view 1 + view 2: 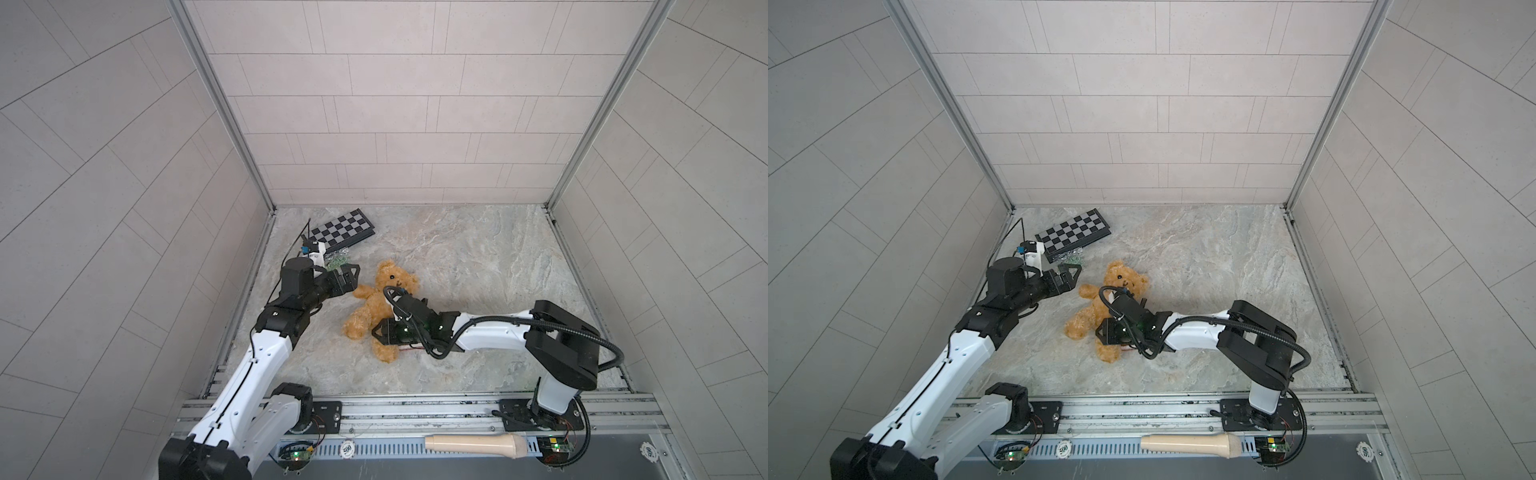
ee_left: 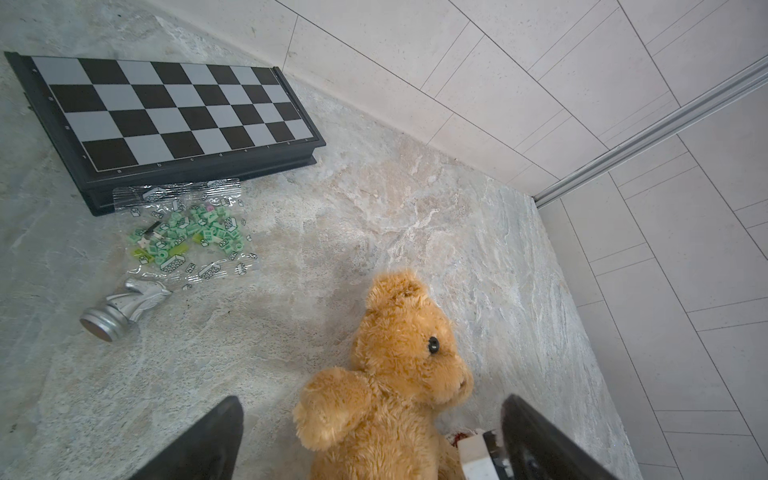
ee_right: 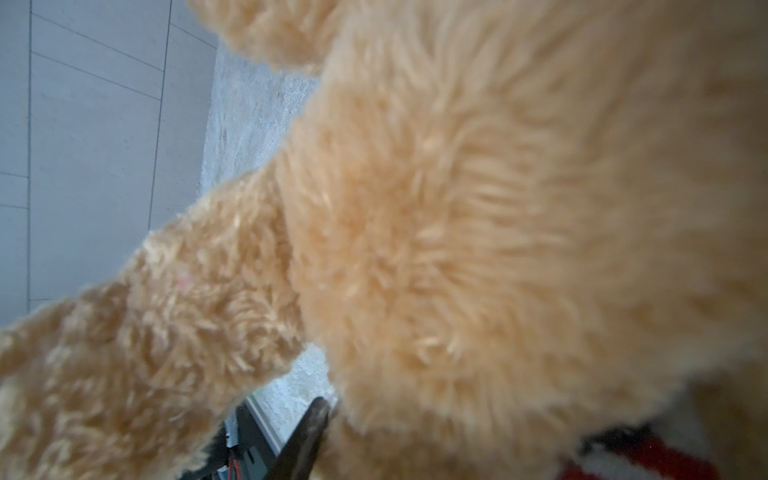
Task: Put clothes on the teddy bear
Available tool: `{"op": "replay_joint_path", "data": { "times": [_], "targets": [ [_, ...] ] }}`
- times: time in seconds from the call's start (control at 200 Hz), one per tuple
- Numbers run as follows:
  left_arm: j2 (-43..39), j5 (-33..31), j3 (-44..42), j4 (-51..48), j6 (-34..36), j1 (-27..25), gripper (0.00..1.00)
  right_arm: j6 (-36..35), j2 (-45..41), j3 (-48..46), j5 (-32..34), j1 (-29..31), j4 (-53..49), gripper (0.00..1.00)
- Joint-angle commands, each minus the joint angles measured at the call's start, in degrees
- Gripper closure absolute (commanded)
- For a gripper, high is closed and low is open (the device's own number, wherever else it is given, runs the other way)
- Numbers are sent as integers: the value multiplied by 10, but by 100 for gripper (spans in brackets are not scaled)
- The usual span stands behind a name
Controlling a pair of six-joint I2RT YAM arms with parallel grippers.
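Jaws of the right gripper (image 1: 384, 332) are set low over the belly of the teddy bear (image 1: 370, 309). Whether they are spread or clamped cannot be told, but a red knit (image 3: 656, 461) is seen beside them, presumably to be worked on. The left gripper (image 1: 352, 277) is held wide open by the paw at 11 o'clock. The bear is laid face-up, centre-left on the floor (image 1: 478, 266) – head toward 1 o'clock, feet toward 7.

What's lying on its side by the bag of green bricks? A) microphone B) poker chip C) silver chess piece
C: in the left wrist view a silver chess piece lies tipped over at the corner of the bag of green bricks, which sits against the chessboard.
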Motion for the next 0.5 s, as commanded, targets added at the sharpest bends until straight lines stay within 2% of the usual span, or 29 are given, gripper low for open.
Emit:
{"op": "replay_joint_path", "data": {
  "times": [0.0,0.12,0.23,0.405,0.496],
  "targets": [
    [2,3,-12,7,11,3,0,-53,-68,-7,20,-8,-79,47],
    [9,12,-14,12,13,3,0,-100,-124,-24,43,-22,-164,37],
    [18,18,-7,12,17,-10,0,-145,-161,-33,51,-39,-230,36],
    [58,-33,24,-15,32,-100,0,-202,-199,-33,57,-83,-335,34],
    [79,-49,17,6,14,-138,0,-231,-222,-23,94,-103,-395,32]
  ]
}}
